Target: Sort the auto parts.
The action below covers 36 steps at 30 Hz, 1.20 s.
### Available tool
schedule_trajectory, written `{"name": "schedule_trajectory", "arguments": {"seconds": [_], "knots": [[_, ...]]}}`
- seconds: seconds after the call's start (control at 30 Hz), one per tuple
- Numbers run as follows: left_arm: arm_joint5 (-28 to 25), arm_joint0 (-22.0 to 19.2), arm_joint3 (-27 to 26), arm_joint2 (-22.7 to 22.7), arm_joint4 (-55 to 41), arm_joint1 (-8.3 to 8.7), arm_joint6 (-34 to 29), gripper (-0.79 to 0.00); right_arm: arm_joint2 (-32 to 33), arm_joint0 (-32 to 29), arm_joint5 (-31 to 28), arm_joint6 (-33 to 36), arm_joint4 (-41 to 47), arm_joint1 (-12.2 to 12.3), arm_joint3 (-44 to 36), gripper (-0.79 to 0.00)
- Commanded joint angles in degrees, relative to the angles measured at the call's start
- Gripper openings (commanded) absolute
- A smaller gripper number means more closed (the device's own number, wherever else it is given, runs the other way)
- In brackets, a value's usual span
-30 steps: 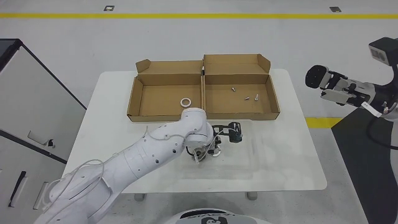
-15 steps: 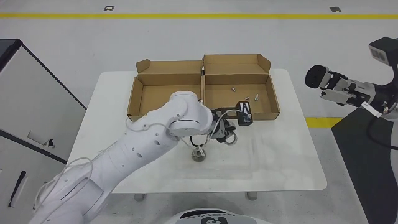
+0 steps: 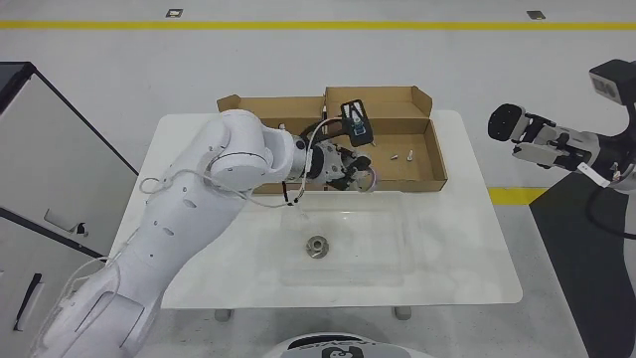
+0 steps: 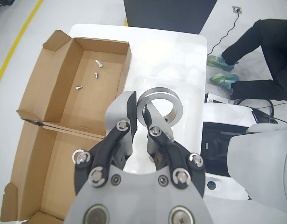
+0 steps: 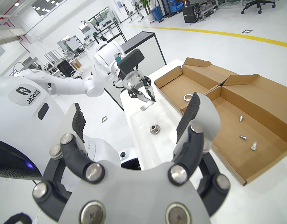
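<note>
My left gripper [image 4: 139, 110] is shut on the rim of a grey metal ring [image 4: 158, 107], held above the table close to the front wall of the two cardboard boxes, near where they meet [image 3: 325, 149]. The right wrist view also shows this gripper [image 5: 149, 100] with the ring [image 5: 147, 106] hanging over the far end of a clear tray [image 5: 143, 117]. A flanged metal hub [image 3: 318, 247] lies in that tray. Another ring [image 5: 187, 97] lies in the left box. Three bolts [image 4: 96, 75] lie in the right box [image 3: 437, 164]. My right gripper [image 5: 134, 120] is open, off the table's right side [image 3: 542, 144].
Both boxes stand side by side along the table's back edge, flaps up. The white table [image 3: 467, 249] has free room on its right and front. A light grey cabinet [image 3: 40, 159] stands to the left of the table.
The left arm rose from the tray with the ring and swung back toward the boxes, uncovering the hub. The right arm stayed still.
</note>
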Motion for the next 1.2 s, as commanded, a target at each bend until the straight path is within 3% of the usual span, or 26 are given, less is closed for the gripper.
{"name": "schedule_trajectory", "arguments": {"seconds": [0.0, 0.2, 0.37, 0.73, 0.97, 1.17], "knots": [[-0.2, 1.1, -0.6, -2.9, -1.2, 0.62, 0.4, -0.785, 0.0, 0.0, 0.0, 0.0, 0.0, 0.0, 0.0, 0.000], [-0.5, 4.4, -2.7, -10.1, -9.3, 1.89, 5.0, -0.785, 0.0, 0.0, 0.0, 0.0, 0.0, 0.0, 0.0, 0.000], [-1.2, 6.0, -3.5, -12.7, -18.1, 2.11, 11.2, -0.785, 0.0, 0.0, 0.0, 0.0, 0.0, 0.0, 0.0, 0.000], [-4.1, 0.8, -2.1, -9.9, -32.7, 0.87, 22.1, -0.785, 0.0, 0.0, 0.0, 0.0, 0.0, 0.0, 0.0, 0.000], [-10.6, -1.8, -0.8, -8.0, -43.9, 0.05, 25.9, -0.785, 0.0, 0.0, 0.0, 0.0, 0.0, 0.0, 0.0, 0.000], [-17.9, -1.0, -0.9, -7.8, -55.8, -0.31, 28.3, -0.785, 0.0, 0.0, 0.0, 0.0, 0.0, 0.0, 0.0, 0.000]]}}
